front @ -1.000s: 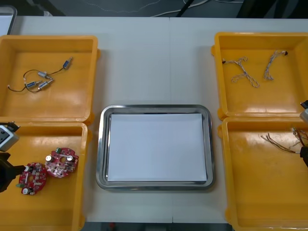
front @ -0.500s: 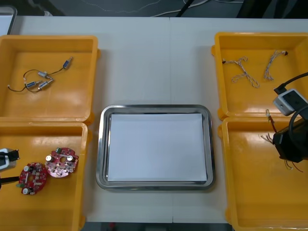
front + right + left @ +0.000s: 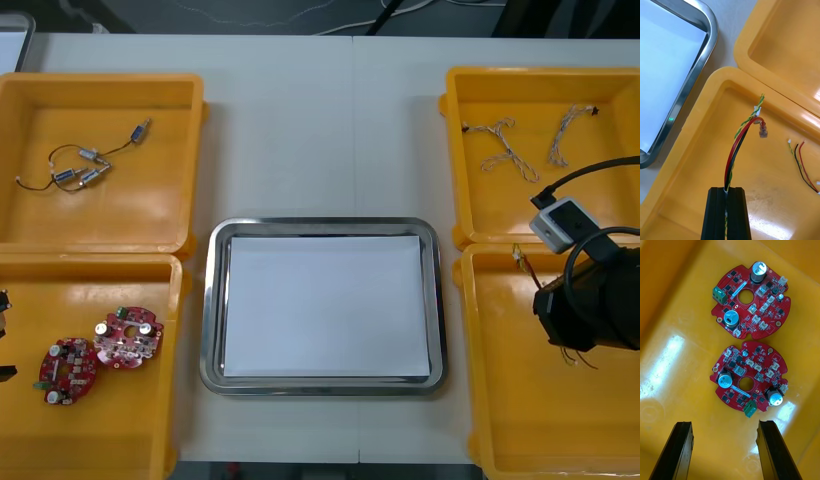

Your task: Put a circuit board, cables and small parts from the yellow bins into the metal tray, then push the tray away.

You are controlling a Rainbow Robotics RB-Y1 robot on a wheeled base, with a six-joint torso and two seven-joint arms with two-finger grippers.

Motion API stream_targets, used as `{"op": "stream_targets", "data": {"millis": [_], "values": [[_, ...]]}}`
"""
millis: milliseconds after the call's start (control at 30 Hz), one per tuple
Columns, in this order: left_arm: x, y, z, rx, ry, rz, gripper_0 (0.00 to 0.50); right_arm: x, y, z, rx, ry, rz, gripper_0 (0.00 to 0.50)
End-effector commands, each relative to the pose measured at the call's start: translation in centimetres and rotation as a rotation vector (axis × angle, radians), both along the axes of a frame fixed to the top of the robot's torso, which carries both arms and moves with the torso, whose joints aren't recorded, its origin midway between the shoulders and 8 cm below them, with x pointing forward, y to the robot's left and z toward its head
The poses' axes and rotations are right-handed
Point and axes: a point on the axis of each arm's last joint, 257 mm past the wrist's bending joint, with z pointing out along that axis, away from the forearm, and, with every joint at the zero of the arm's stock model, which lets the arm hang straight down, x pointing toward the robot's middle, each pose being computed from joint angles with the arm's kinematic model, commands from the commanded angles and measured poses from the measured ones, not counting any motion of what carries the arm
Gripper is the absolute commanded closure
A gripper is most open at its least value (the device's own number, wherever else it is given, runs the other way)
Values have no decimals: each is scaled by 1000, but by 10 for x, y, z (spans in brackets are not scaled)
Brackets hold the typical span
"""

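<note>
Red, black and yellow-green strands form the cable (image 3: pixel 738 142) pinched tight in our right gripper (image 3: pixel 726 190), over the yellow bin (image 3: pixel 720 75) right of the metal tray (image 3: pixel 711 33). It runs lengthwise from our fingers toward the bin's tray-side far corner. Left of the tray, our left gripper (image 3: pixel 724 423) gapes wide over two circuit boards (image 3: pixel 752 367).

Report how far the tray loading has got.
Done: nothing; the metal tray holds no item. In hand: the right gripper is shut on a red and yellow cable over the near right bin; the left gripper hangs open over two circuit boards in the near left bin. Left: board, cables and small metal parts into the tray, then the push.
</note>
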Motion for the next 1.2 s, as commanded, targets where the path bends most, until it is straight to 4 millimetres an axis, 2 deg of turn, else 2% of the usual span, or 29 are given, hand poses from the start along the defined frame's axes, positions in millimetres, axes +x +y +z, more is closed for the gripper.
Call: {"op": "stream_targets", "data": {"millis": [33, 200, 533, 867, 1033, 1200], "values": [[3, 17, 15, 41, -9, 11, 0, -3, 12, 10, 23, -17, -17, 500], [5, 20, 10, 40, -18, 23, 0, -5, 16, 9, 42, -10, -32, 500], [9, 24, -12, 11, -8, 59, 0, -4, 8, 8, 39, -10, -82, 500], [1, 14, -31, 12, 25, 42, 0, -4, 4, 7, 36, -12, -101, 500], [0, 19, -28, 29, 33, 30, 0, -4, 4, 7, 36, -12, -101, 500], [1, 36, -11, 75, 33, 21, 0, -4, 4, 7, 36, -12, -101, 500]]}}
